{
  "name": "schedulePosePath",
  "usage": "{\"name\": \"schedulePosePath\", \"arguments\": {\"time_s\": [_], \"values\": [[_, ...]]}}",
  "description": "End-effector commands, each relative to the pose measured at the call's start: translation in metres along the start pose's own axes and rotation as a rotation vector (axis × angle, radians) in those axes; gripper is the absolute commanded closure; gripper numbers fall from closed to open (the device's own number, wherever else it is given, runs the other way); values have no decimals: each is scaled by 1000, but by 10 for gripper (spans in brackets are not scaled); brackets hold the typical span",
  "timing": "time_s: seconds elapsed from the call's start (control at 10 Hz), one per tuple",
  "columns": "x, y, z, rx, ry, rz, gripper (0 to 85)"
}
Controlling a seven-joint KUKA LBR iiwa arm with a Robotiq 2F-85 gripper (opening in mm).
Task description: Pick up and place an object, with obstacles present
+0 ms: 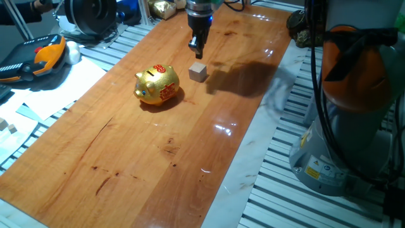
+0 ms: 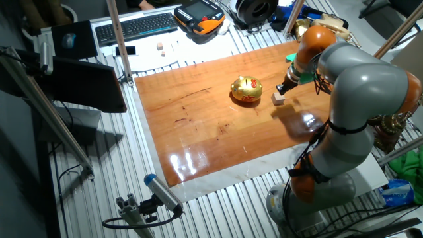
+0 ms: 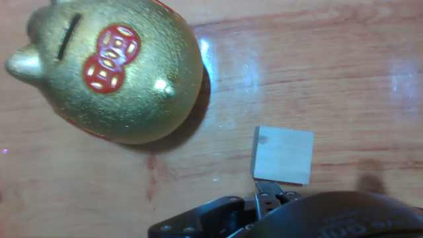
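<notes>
The object, a small pale wooden cube [image 1: 199, 71] [image 2: 278, 99] [image 3: 283, 155], rests on the wooden tabletop [image 1: 158, 164]. Just left of it stands the obstacle, a shiny gold piggy bank [image 1: 157, 85] [image 2: 246, 89] [image 3: 112, 73] with red markings; a narrow gap separates them. My gripper [image 1: 196, 46] [image 2: 284, 87] [image 3: 268, 192] hangs above the table just beyond the cube, not touching it. Its fingers look pressed together with nothing between them. In the hand view part of my gripper shows, at the bottom edge next to the cube.
The robot's base [image 1: 345, 126] stands off the table's right edge. An orange and black pendant [image 1: 38, 57] [image 2: 198, 14], white paper [image 1: 57, 88] and tiny pale blocks [image 1: 6, 126] lie off the left side. A keyboard [image 2: 135, 25] sits further back.
</notes>
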State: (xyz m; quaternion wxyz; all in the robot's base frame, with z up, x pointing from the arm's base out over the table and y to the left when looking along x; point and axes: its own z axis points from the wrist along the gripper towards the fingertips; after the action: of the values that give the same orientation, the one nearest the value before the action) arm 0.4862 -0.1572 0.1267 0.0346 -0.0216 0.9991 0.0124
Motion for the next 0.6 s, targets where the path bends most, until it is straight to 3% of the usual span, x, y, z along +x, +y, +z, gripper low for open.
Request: {"name": "schedulePosePath", "arguments": {"time_s": [0.0,0.5], "values": [[2,-1,5,3,-7,6,850],[2,-4,8,-7,-7,10,850]]}}
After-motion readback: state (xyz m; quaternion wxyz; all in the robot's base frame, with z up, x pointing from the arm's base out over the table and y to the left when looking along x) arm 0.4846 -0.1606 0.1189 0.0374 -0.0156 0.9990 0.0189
